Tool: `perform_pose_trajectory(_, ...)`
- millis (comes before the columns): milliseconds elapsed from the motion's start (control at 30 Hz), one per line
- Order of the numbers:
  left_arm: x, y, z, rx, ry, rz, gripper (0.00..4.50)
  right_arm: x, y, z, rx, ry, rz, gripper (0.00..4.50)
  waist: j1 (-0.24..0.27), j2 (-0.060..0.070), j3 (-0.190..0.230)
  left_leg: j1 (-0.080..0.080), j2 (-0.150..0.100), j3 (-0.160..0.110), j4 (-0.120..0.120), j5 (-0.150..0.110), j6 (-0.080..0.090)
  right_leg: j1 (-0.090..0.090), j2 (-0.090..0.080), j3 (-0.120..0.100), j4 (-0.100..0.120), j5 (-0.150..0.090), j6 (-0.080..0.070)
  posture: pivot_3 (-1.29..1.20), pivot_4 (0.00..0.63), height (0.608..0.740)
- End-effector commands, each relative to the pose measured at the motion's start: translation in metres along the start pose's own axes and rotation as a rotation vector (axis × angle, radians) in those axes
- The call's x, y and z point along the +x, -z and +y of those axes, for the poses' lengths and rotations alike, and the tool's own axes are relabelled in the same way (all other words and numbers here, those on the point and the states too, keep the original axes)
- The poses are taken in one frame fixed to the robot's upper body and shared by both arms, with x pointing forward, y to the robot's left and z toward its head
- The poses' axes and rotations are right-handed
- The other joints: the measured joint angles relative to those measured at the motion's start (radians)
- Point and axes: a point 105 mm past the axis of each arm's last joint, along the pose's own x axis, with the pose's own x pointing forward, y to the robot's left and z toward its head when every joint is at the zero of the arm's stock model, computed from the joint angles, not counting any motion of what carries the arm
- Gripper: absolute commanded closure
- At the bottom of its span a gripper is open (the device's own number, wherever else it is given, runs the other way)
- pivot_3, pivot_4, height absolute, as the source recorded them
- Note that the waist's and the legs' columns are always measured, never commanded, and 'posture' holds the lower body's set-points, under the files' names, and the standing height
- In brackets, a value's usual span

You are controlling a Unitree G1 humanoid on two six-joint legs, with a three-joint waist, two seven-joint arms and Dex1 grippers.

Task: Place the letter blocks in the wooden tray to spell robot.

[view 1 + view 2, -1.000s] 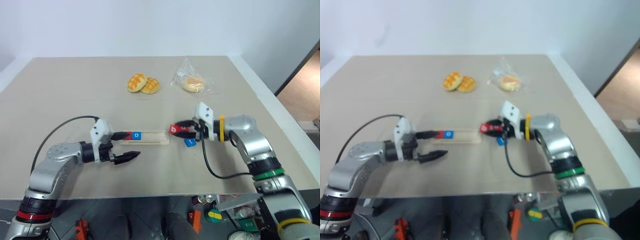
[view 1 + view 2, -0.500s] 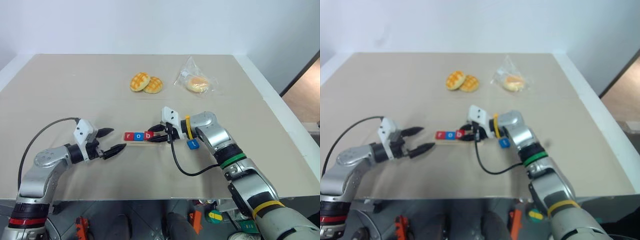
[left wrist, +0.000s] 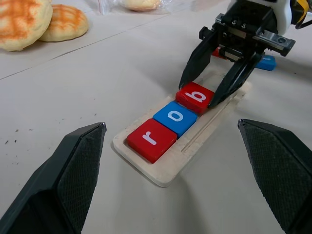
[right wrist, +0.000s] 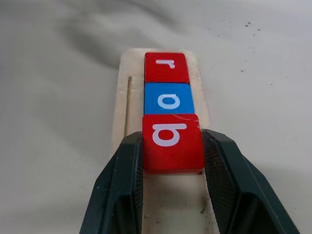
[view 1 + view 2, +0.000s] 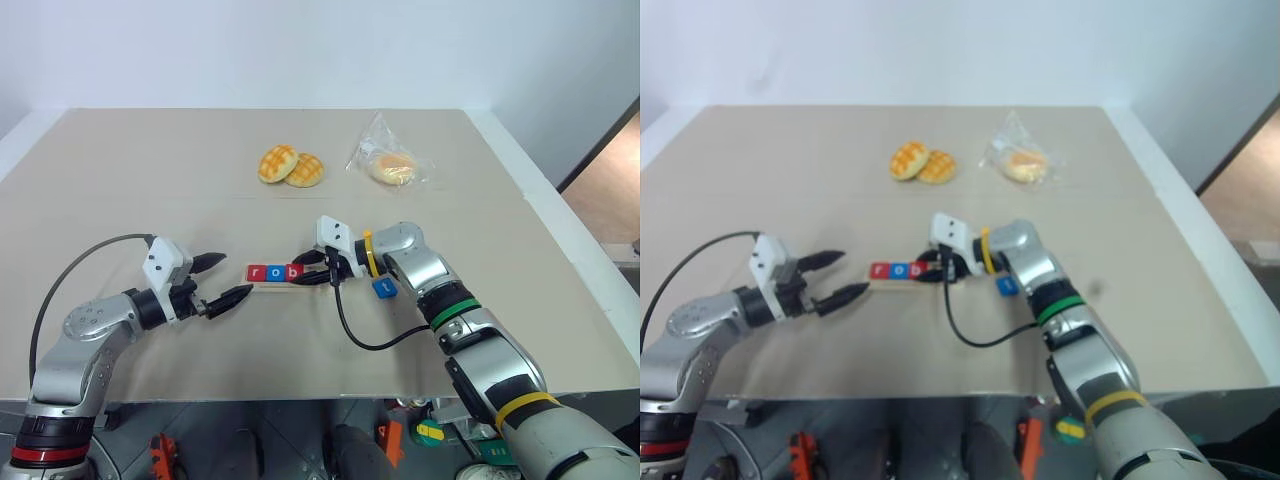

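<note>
Tiles sit in the tray, which lies on the tabletop between the two grippers: a red r at the end nearest the left gripper, a blue o touching it, then a red b touching the o. The right gripper has its jaws clamped on the b, one finger on each side, the tile resting in the groove. The left gripper's jaws stand wide apart, holding nothing, near the tray's r end and pointing along it. A blue tile lies on the tabletop just beside the right wrist (its letter is too small to read). Farther back are two round buns, touching, and a bagged bun.
</note>
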Motion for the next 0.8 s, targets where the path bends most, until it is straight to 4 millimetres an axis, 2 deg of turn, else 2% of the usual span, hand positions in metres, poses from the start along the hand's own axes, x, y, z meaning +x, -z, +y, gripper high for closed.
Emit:
perform_pose_trajectory(33,-0.001,-0.011,-0.005,0.043,0.008,-0.026,0.00,-0.001,-0.009,-0.004,-0.048,-0.001,-0.007,3.34,0.000,0.000,0.000,0.000,0.000,0.000,0.000,0.000,0.000,0.000,0.000,0.000,0.000,0.000,0.000,0.00,0.150,0.740)
perform_pose_trajectory(400,0.001,-0.014,-0.010,0.048,0.036,-0.037,0.00,0.000,-0.003,-0.007,-0.035,0.011,0.012,3.34,0.000,0.000,0.000,0.001,0.000,0.000,0.000,0.000,0.000,0.001,0.000,0.000,0.000,0.000,0.000,0.00,0.150,0.740)
perform_pose_trajectory(433,0.002,-0.014,-0.011,0.049,0.037,-0.037,0.00,0.000,-0.003,-0.007,-0.034,0.011,0.011,2.84,0.000,0.000,0.000,0.001,0.000,0.000,0.000,0.000,0.000,0.001,0.000,0.000,0.000,0.000,0.000,0.00,0.150,0.740)
perform_pose_trajectory(567,0.003,-0.011,-0.013,0.056,0.047,-0.025,0.00,-0.001,-0.012,-0.009,-0.032,0.012,-0.023,2.84,0.000,0.000,0.000,0.001,0.000,0.000,0.000,0.001,-0.001,0.001,0.000,0.000,0.000,0.001,-0.001,0.00,0.150,0.740)
perform_pose_trajectory(767,0.006,-0.010,-0.018,0.072,0.082,-0.017,0.00,-0.006,-0.036,-0.004,0.003,-0.020,-0.111,2.84,0.000,0.001,0.000,0.001,0.001,0.000,-0.001,0.001,-0.001,0.000,0.001,0.000,0.000,0.000,-0.001,0.00,0.150,0.740)
perform_pose_trajectory(800,0.007,-0.010,-0.018,0.072,0.084,-0.017,0.00,-0.006,-0.034,-0.002,0.004,-0.024,-0.105,2.52,0.000,0.000,0.000,0.001,0.001,0.000,-0.001,0.001,-0.001,0.000,0.001,0.000,0.000,0.000,-0.001,0.00,0.150,0.740)
